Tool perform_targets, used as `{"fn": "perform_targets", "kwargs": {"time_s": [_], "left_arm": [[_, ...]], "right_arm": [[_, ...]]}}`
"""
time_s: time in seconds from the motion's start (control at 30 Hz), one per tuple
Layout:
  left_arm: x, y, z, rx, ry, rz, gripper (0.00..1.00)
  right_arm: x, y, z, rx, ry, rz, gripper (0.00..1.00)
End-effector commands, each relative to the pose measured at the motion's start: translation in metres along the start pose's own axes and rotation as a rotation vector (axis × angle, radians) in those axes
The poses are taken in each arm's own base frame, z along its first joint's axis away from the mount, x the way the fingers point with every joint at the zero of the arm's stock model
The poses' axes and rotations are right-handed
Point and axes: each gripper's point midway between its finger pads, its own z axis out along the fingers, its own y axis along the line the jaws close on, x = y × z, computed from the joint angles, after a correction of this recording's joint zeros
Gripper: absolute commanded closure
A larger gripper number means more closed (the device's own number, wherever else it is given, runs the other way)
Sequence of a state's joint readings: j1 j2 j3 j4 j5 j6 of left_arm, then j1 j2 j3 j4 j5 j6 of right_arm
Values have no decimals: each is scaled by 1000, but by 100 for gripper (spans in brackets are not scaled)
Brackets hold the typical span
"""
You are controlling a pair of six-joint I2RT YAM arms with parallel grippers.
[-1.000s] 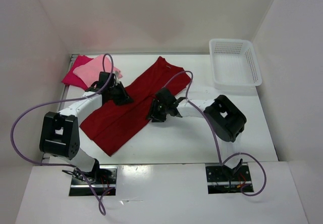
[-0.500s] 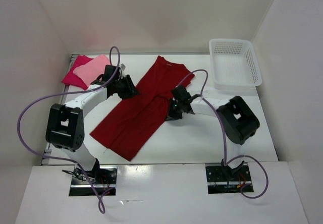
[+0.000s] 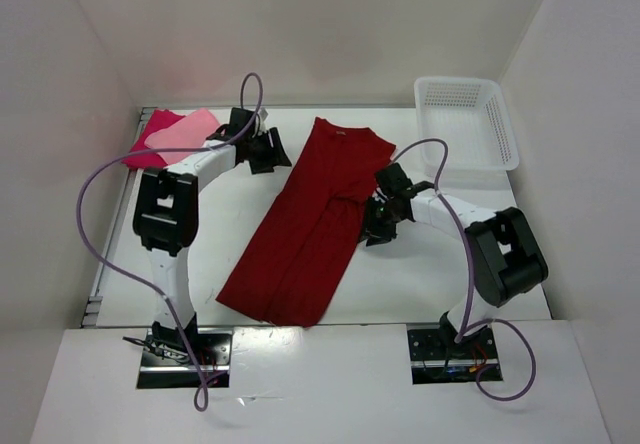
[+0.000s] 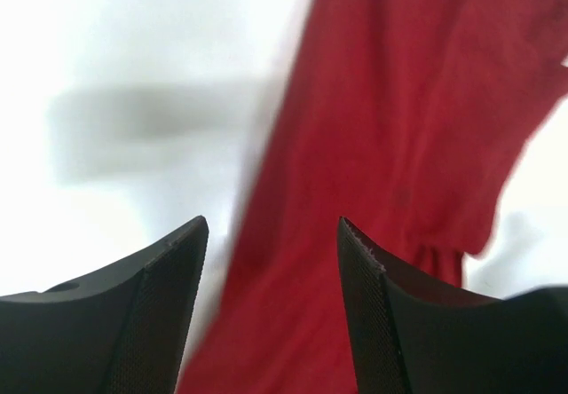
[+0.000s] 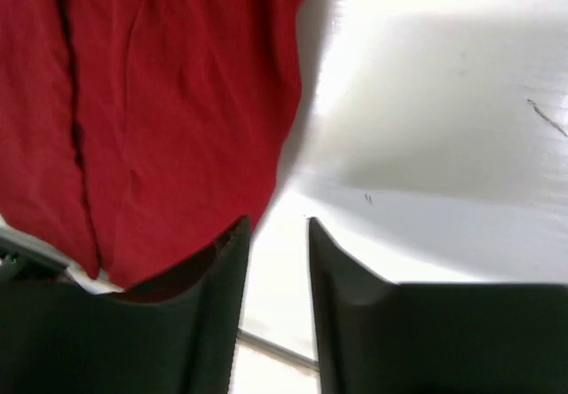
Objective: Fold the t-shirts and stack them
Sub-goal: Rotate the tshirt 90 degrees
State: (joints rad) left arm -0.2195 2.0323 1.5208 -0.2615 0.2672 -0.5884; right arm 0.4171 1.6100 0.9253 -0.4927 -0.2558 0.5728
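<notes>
On the white counter (image 3: 430,274) I see the dark red t-shirt (image 3: 305,239) lying stretched out, with its collar to the far side. In the far left corner the light pink t-shirt (image 3: 180,132) lies on the crimson-pink t-shirt (image 3: 140,151). My left claw (image 3: 268,150) is well open and empty, just beside the dark red shirt's left shoulder. My right claw (image 3: 374,226) has its jaws a little apart and holds nothing, at the shirt's right edge.
</notes>
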Motion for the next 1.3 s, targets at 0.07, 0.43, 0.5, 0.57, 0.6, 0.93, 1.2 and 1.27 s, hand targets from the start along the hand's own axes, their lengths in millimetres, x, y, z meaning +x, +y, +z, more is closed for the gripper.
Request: {"fn": "perform_targets", "kwargs": {"time_s": [0.07,0.43,0.5,0.57,0.6,0.93,1.2,1.27], "left_arm": [[-25,-9,32,20,-53,160,31],[-41,-28,118,116,6,203,50],[-38,-25,131,120,20,170,71],[-47,-35,135,155,2,153,83],[-52,-41,136,175,-11,133,87],[-132,11,109,101,-164,-87,100],[-128,52,86,-60,-253,-329,98],[-133,48,73,-52,-298,-367,90]], "right_arm": [[-14,16,-32,-103,-45,-27,56],[-24,29,-30,-149,-59,-18,55],[-27,31,-32,-154,-68,-22,55],[-31,31,-33,-158,-80,-8,55],[-30,29,-30,-152,-70,-4,55],[-34,27,-11,-154,-24,-6,54],[-31,44,3,-242,3,50,43],[-22,51,14,-241,14,36,42]]}}
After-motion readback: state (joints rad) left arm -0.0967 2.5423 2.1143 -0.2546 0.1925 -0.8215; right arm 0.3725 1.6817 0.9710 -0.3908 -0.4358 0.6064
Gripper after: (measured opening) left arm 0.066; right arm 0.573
